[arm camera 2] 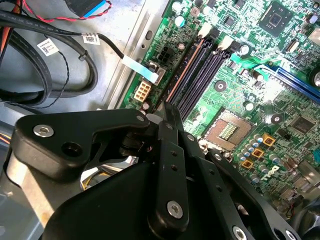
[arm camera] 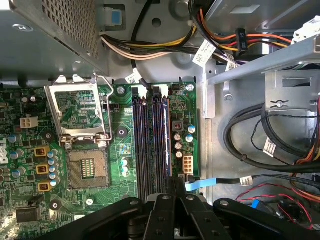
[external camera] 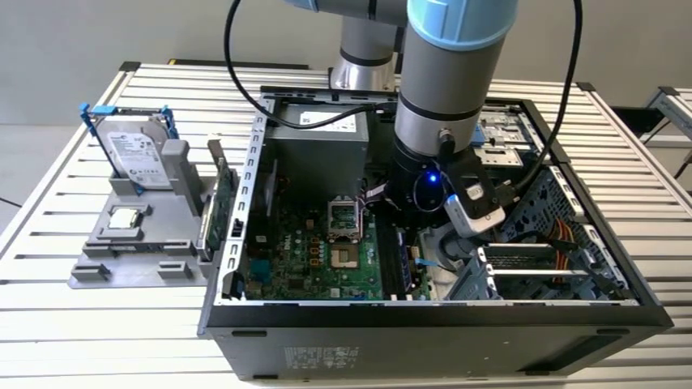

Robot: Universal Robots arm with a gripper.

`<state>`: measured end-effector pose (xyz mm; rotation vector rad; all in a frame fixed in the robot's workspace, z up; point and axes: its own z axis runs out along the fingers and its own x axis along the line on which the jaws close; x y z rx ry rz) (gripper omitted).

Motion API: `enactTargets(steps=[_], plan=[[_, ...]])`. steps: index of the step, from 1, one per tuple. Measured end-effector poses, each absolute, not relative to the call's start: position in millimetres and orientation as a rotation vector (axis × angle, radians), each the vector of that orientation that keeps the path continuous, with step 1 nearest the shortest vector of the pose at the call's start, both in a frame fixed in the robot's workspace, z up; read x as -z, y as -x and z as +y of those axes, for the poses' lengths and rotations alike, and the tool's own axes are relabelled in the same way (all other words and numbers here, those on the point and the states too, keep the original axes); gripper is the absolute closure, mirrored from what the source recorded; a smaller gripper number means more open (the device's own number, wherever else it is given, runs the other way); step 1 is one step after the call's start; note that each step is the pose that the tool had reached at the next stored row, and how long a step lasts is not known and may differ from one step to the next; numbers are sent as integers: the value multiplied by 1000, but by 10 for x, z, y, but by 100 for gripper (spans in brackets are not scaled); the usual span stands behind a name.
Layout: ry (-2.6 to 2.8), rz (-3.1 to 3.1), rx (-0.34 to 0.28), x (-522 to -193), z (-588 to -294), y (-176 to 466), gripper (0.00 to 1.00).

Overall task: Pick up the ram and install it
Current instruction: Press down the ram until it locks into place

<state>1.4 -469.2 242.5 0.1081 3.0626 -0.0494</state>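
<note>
On the exterior view's left, a grey stand (external camera: 130, 263) props a hard drive (external camera: 138, 152) upright beside the open computer case (external camera: 433, 328), where parts are easy to reach. Further right, the arm (external camera: 449, 81) reaches down into the case to work at the memory slots (arm camera: 142, 140). In both wrist views the gripper (arm camera: 172, 181) has its fingers drawn together with no gap. It hangs over the end of the slot nearest a small white connector (arm camera: 188, 163), where a thin strip (arm camera: 164, 140) is, I judge, the ram, edge-on in or just above that slot, though I cannot tell whether it is gripped.
</note>
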Motion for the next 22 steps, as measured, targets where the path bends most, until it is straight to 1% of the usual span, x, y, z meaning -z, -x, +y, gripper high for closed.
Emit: enactTargets(steps=[8, 19, 22], plan=[[-93, 3063, 49, -2425, -4693, -14, 100], [146, 3060, 40, -2424, -4691, -13, 100], [182, 3071, 49, -2423, -4690, -13, 100]])
